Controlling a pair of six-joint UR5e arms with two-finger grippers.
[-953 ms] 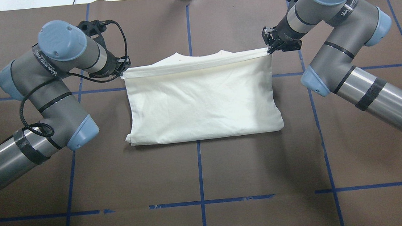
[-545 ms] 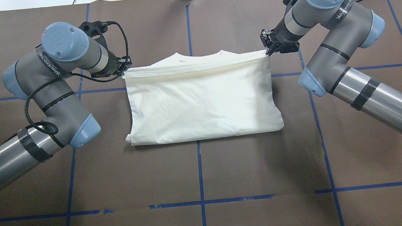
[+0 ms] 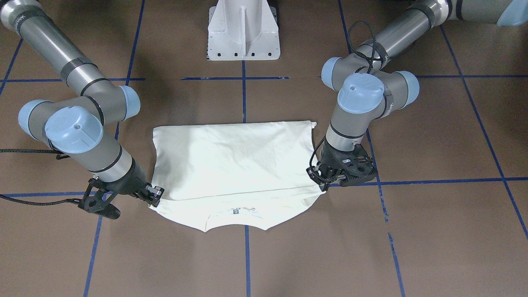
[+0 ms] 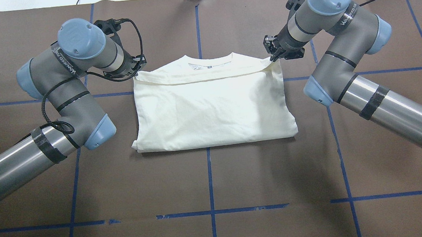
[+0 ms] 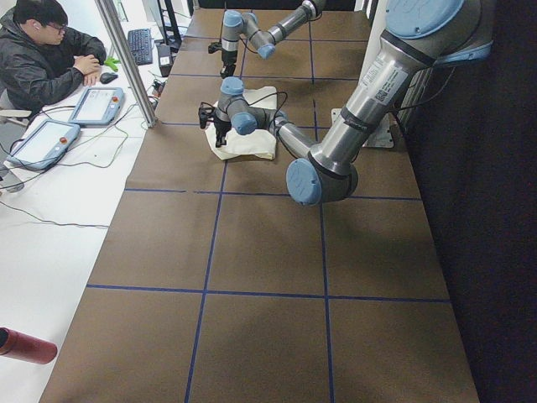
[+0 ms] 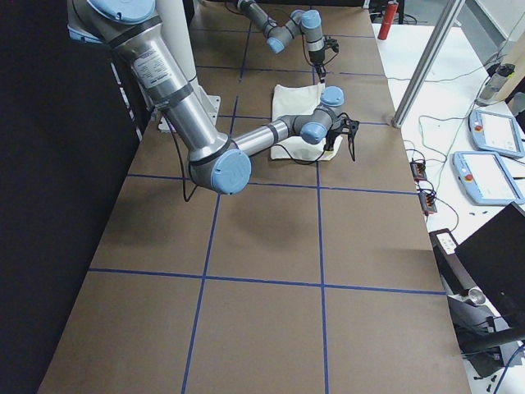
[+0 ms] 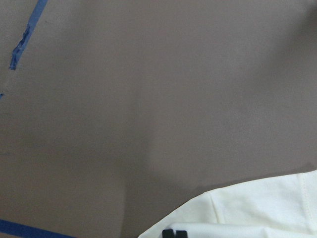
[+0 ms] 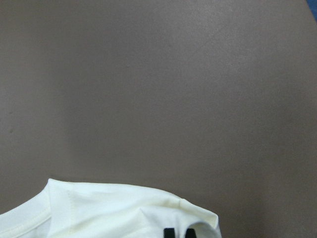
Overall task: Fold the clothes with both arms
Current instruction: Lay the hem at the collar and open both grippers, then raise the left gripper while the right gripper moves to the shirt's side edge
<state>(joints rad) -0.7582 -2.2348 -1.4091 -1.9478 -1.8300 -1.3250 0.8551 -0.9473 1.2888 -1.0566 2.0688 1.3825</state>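
The cream-white shirt [image 4: 210, 111] lies folded in the middle of the table, plain side up, with its collar [image 4: 210, 62] at the far end. My left gripper [image 4: 137, 73] is shut on the left corner of the folded-over edge. My right gripper [image 4: 275, 56] is shut on the right corner. In the front-facing view the left gripper [image 3: 321, 182] is on the right and the right gripper [image 3: 154, 194] on the left, with the shirt [image 3: 231, 161] between them. Each wrist view shows cream cloth [image 7: 257, 213] [image 8: 99, 213] at the fingertips.
Brown table cover with blue tape lines [image 4: 210, 179] surrounds the shirt. The white pedestal base [image 3: 243, 33] stands at the robot's side of the table. In the left view a person [image 5: 42, 59] sits beyond the table's far edge beside tablets [image 5: 96, 105].
Both grippers have moved inward a little with the held edge. That edge was taut and now sags in the middle, and more of the collar shows.
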